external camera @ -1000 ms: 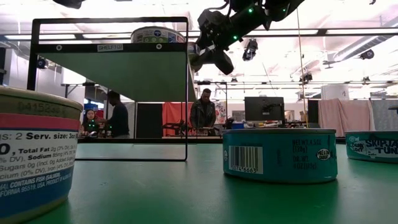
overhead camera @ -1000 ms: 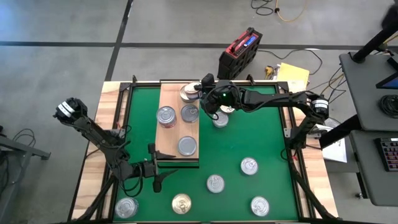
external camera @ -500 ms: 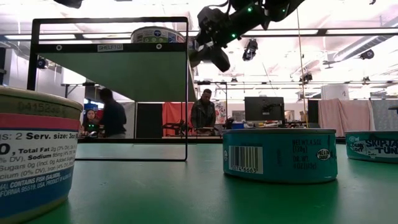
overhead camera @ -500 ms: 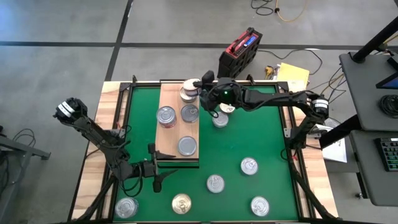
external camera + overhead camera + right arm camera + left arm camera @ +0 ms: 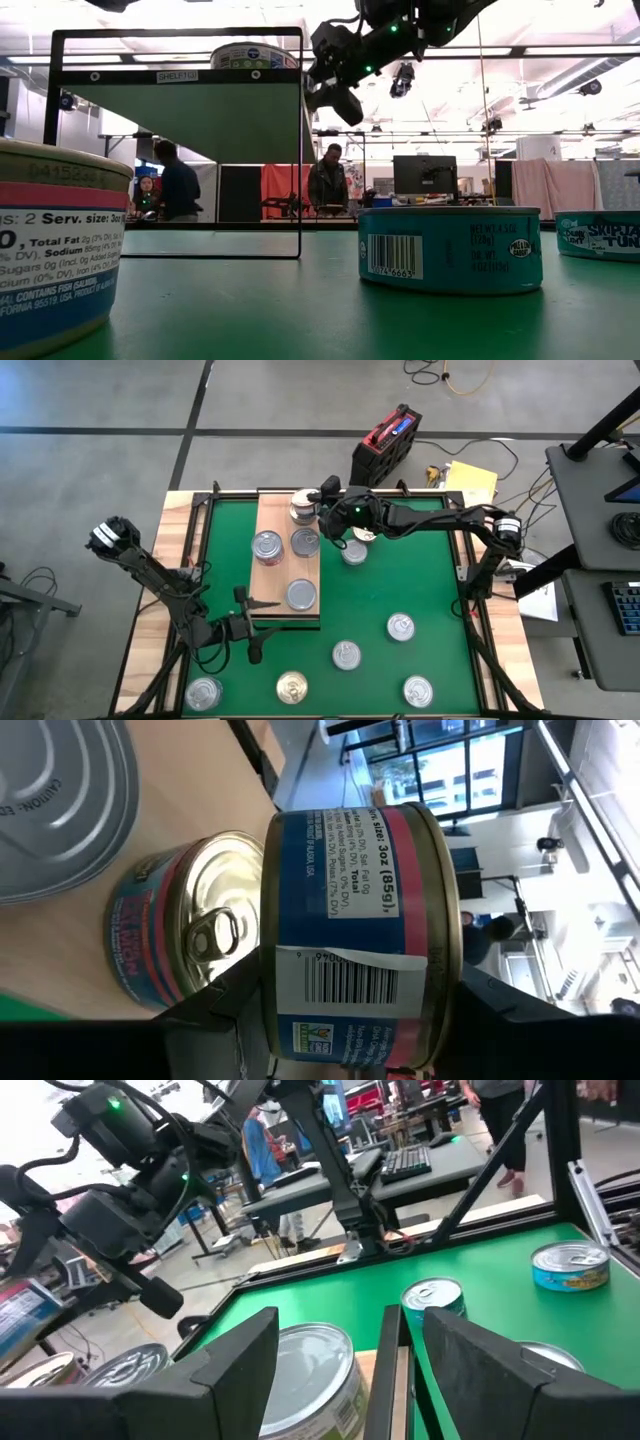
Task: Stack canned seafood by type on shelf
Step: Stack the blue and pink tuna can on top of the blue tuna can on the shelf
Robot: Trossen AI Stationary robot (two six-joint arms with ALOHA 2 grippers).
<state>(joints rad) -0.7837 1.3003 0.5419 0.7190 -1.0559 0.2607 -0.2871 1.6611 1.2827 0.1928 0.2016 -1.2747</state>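
High view, right gripper (image 5: 318, 503): I see it over the far end of the shelf (image 5: 272, 582), by the tin at the far edge (image 5: 301, 510).
High view, shelf: I count three more silver-lidded tins on the board: two side by side, left one (image 5: 266, 546) and right one (image 5: 305, 541), and one nearer the front (image 5: 301, 594).
High view, loose tins: one sits on the green surface (image 5: 400, 580) just beside the shelf (image 5: 354, 551); three lie further forward (image 5: 401, 626) (image 5: 346, 654) (image 5: 418, 690); a gold-lidded tin (image 5: 292, 687) and a silver one (image 5: 203, 693) sit at the front edge.
High view, left gripper (image 5: 247, 628): waiting at the shelf's near left corner.
Low view, right gripper (image 5: 331, 82): I see it up level with the shelf top; a teal tin (image 5: 450, 249) and a big near tin (image 5: 55, 250) rest on the surface, with people in the room behind.
Left wrist view, left gripper (image 5: 368, 1355): fingers spread apart, nothing between them; a silver tin (image 5: 308, 1370) lies just ahead.
Right wrist view, right gripper (image 5: 345, 1020): pinching a blue-and-pink tin (image 5: 360, 920), held upright, close beside a tin with a pull-tab lid (image 5: 190, 930) on the wood.
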